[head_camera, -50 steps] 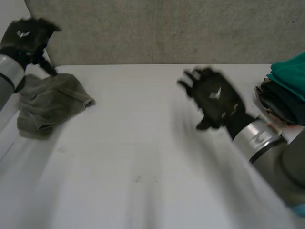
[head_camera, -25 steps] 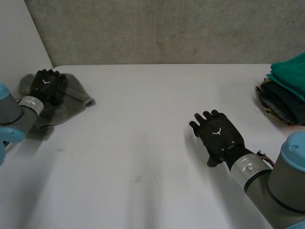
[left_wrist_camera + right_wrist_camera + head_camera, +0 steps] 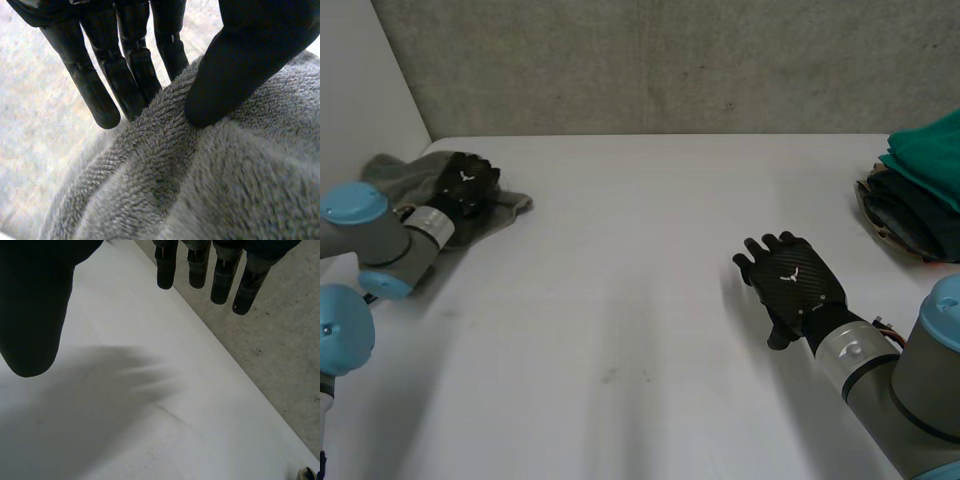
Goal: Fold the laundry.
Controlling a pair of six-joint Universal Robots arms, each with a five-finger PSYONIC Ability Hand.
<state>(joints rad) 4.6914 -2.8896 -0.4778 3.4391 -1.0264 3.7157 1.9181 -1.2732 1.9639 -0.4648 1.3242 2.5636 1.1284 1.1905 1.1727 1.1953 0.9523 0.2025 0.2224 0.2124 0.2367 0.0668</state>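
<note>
Pinching grey towel [image 3: 200, 190], left robot hand [image 3: 250, 50]; fingertips [image 3: 136, 95] partly hidden.

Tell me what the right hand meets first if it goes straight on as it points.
Nothing on the white table lies ahead of the right hand; probably the grey concrete wall beyond.

My left arm [image 3: 380, 235] comes in from eight o'clock in the head view, and my left hand [image 3: 463, 187] lies at ten o'clock, palm down. Its fingers [image 3: 100, 95] are straight, and its thumb [image 3: 235, 65] pinches a ridge of the grey towel [image 3: 210, 190] against them. My right arm [image 3: 910, 380] enters from five o'clock. My right hand [image 3: 790, 285] hovers at four o'clock with straight fingers and holds nothing.
</note>
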